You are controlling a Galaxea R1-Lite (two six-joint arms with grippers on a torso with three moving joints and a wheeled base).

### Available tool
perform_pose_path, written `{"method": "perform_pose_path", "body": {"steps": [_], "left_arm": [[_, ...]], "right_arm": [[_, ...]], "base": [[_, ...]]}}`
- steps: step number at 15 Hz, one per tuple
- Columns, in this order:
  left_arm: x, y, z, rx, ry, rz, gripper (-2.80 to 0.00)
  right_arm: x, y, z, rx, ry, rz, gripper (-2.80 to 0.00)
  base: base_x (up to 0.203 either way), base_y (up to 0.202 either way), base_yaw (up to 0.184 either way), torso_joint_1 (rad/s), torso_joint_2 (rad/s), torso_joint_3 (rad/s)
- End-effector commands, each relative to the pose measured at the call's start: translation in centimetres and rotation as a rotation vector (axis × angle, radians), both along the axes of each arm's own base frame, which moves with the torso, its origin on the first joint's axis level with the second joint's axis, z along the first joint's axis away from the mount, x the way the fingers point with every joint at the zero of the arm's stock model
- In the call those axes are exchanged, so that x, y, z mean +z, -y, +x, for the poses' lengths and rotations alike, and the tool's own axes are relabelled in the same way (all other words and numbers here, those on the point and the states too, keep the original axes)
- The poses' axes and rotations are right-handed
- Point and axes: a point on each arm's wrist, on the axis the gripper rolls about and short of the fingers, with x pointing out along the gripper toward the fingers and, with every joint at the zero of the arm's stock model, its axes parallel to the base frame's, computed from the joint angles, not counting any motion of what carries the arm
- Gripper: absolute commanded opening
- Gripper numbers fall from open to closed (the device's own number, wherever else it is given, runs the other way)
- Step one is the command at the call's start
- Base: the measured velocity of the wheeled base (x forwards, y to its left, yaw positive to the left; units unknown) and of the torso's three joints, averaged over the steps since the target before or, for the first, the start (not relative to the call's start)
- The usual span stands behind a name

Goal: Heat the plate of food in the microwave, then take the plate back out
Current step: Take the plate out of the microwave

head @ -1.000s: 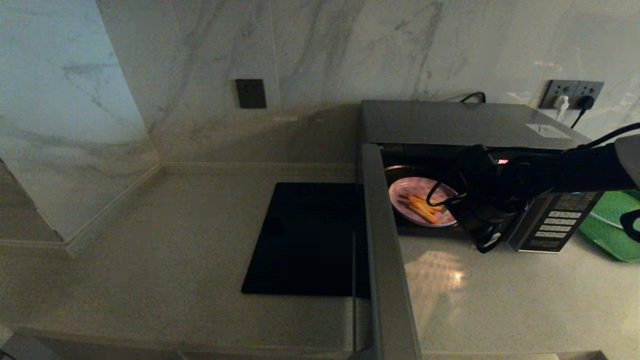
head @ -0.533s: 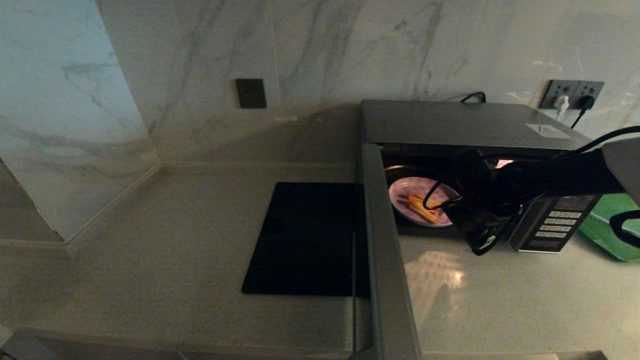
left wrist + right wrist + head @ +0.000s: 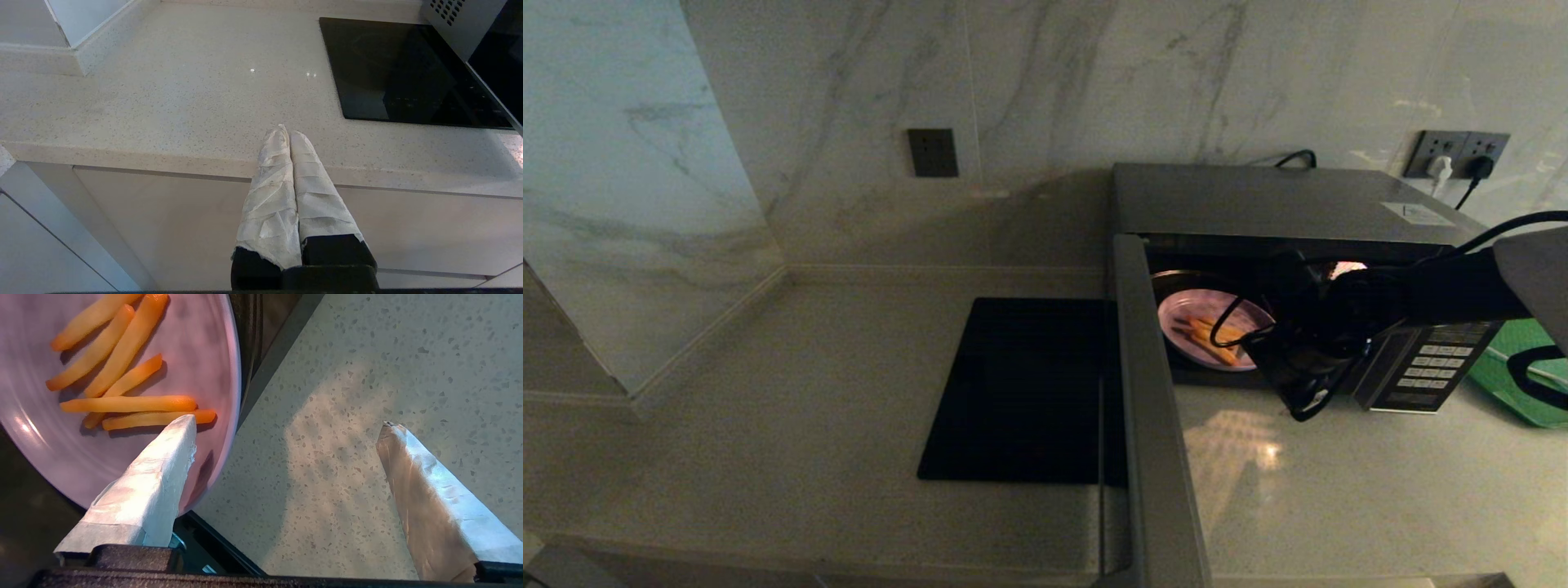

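The microwave [image 3: 1282,200] stands at the back right with its door [image 3: 1156,425] swung wide open toward me. Inside, on the turntable, sits the pale pink plate [image 3: 1201,336] with orange sticks of food [image 3: 126,404]. My right arm [image 3: 1421,294] reaches into the oven's mouth from the right. My right gripper [image 3: 286,420] is open: one finger [image 3: 163,465] lies over the near rim of the plate [image 3: 204,355], and the other finger [image 3: 421,486] is over the speckled counter. Nothing is held. My left gripper [image 3: 285,132] is shut and empty, parked off the counter's front edge.
A flat black glass cooktop [image 3: 1021,392] lies left of the open door. The button panel [image 3: 1429,363] is beside my right wrist. A green tray [image 3: 1523,367] sits at the far right. A wall socket [image 3: 1458,155] with plugs is behind the microwave.
My right arm has shifted only slightly. The plate and door have not moved.
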Motion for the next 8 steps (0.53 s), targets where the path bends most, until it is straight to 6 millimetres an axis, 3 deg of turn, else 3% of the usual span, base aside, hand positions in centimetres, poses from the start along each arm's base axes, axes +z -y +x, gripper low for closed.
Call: {"method": "perform_pose_path", "body": {"steps": [1,8], "left_arm": [[0.0,0.0,0.0,0.0,0.0,-0.001,-2.8],[0.0,0.0,0.0,0.0,0.0,-0.001,-2.8]], "right_arm": [[-0.31,-0.19,0.01,-0.002,-0.009,0.0,0.0],[-1.18,-0.28,0.14,0.006,0.004,-0.003,0.0]], "base": [[0.0,0.0,0.0,0.0,0.0,0.0],[0.0,0.0,0.0,0.0,0.0,0.0]]}}
